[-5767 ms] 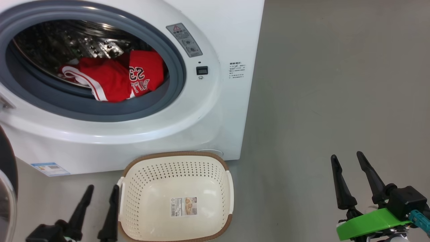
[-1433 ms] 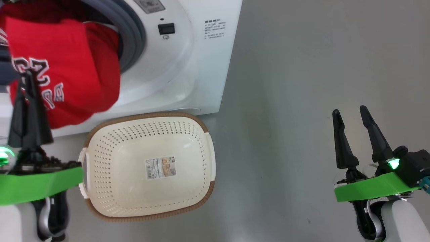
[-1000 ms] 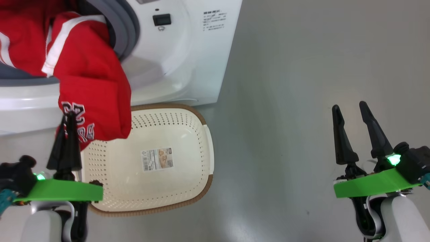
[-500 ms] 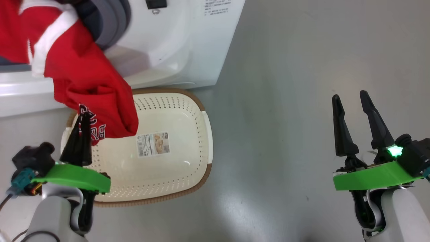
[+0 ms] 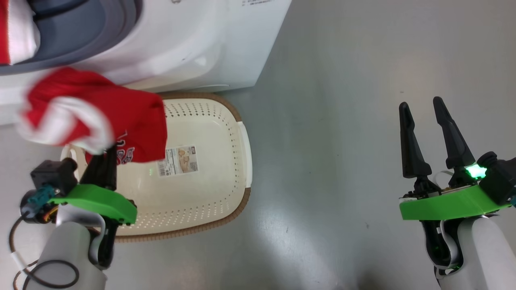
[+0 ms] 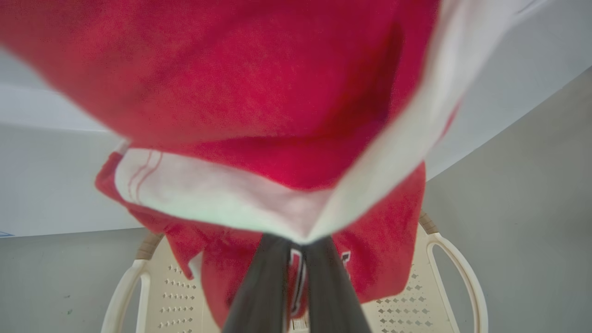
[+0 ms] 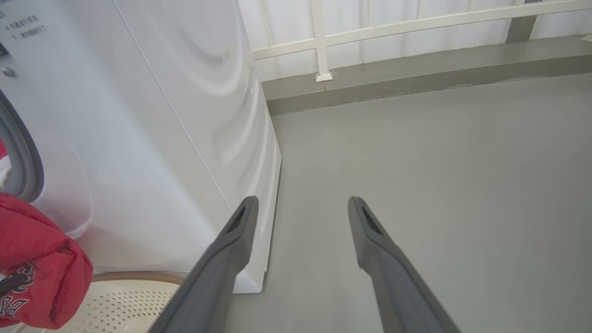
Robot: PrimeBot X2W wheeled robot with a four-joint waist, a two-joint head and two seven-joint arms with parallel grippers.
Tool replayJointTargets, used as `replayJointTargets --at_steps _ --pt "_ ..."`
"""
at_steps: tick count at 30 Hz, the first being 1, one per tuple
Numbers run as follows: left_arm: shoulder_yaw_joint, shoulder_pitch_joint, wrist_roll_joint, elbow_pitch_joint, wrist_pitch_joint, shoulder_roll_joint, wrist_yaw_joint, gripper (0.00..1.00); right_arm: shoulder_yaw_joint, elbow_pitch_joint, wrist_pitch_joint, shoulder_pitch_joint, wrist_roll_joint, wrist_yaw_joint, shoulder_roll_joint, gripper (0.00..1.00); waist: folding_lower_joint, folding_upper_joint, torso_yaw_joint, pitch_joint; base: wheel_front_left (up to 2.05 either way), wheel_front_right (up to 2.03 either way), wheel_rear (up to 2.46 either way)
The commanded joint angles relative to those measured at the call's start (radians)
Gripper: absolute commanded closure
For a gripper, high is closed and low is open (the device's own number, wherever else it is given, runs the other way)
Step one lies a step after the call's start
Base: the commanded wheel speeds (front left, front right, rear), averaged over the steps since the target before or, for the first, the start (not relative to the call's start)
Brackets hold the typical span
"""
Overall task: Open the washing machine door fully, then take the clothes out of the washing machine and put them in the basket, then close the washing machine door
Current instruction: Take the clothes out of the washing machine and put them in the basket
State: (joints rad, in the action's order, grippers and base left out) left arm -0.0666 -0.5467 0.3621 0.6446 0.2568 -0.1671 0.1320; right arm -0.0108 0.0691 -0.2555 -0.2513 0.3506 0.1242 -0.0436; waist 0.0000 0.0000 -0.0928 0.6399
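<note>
Since that red jersey is just thin floppy fabric, it'll weigh next to nothing and drape wherever gravity takes it. Any bunched fold or the white-trimmed hem should work as a place to pinch, as long as you get a decent wad rather than one slippery layer. The left fingers are clamped together on a fold of it, and it hangs over the left part of the basket, centre-left of the head view, just in front of the washing machine. It's blurry, so I can't tell if the cloth touches the basket's bottom. Another scrap of red and white sits in the drum opening at the upper left. The right fingers stand wide apart with nothing between them at the lower right, over bare floor. My guess is that letting go here drops it in, though the loose end by the left rim could flop outside.
</note>
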Motion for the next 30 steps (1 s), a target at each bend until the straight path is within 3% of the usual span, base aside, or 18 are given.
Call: replayJointTargets --at_steps 1,23,26,28,30 --pt "0.02 -0.004 0.003 -0.006 0.005 -0.033 -0.001 1.0 0.027 -0.026 -0.006 -0.006 0.002 0.007 -0.007 0.0 0.0 0.0 -0.001 0.008 0.0 0.0 0.0" --pt "-0.103 -0.126 0.092 0.222 0.005 -0.051 -0.001 0.99 0.028 -0.048 -0.006 -0.052 -0.009 0.007 -0.007 0.0 0.0 0.0 0.01 0.132 0.0 0.0 0.0" --pt "-0.109 -0.135 0.102 0.234 0.005 -0.052 -0.001 0.76 0.027 -0.048 -0.006 -0.056 -0.01 0.007 -0.007 0.0 0.0 0.0 0.012 0.136 0.0 0.0 0.0" --pt "-0.114 -0.137 0.106 0.239 0.005 -0.053 -0.001 0.54 0.027 -0.046 -0.006 -0.056 -0.011 0.007 -0.007 0.0 0.0 0.0 0.013 0.134 0.0 0.0 0.0" --pt "-0.112 -0.137 0.108 0.238 0.005 -0.053 -0.001 0.07 0.026 -0.044 -0.006 -0.056 -0.012 0.007 -0.007 0.0 0.0 0.0 0.014 0.13 0.0 0.0 0.0"
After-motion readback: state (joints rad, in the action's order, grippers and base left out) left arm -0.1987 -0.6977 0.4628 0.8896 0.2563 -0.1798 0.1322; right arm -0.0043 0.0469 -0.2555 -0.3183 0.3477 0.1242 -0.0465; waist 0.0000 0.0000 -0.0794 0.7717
